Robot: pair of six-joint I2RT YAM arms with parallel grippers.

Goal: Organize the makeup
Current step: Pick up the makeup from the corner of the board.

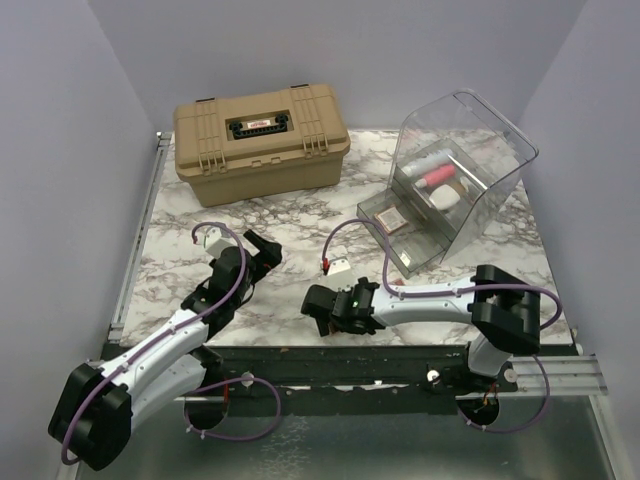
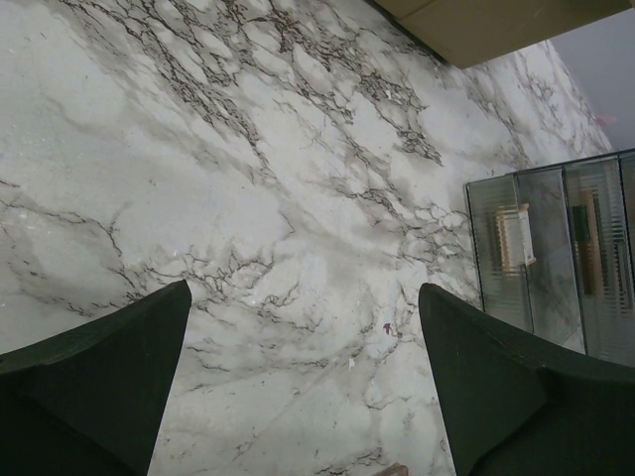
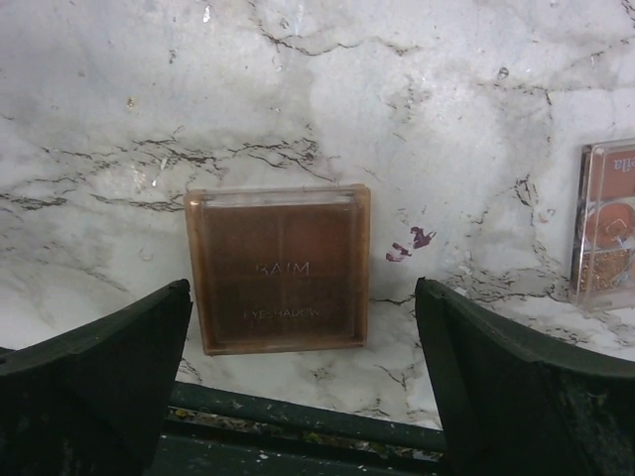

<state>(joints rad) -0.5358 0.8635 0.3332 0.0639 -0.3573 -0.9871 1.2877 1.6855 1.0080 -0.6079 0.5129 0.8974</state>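
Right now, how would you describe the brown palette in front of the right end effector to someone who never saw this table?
On the marble table, near its front edge, a flat square palette lies just ahead of the open right end effector. It is brown all over with "EYE SHADOW" on its lid; the neighbouring palette has a clear case and orange pans.

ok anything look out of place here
A brown eyeshadow palette lies loose on the marble table by its near edge, with a second palette beside it, while other makeup sits in the clear bin. A small purple smudge marks the marble between them.
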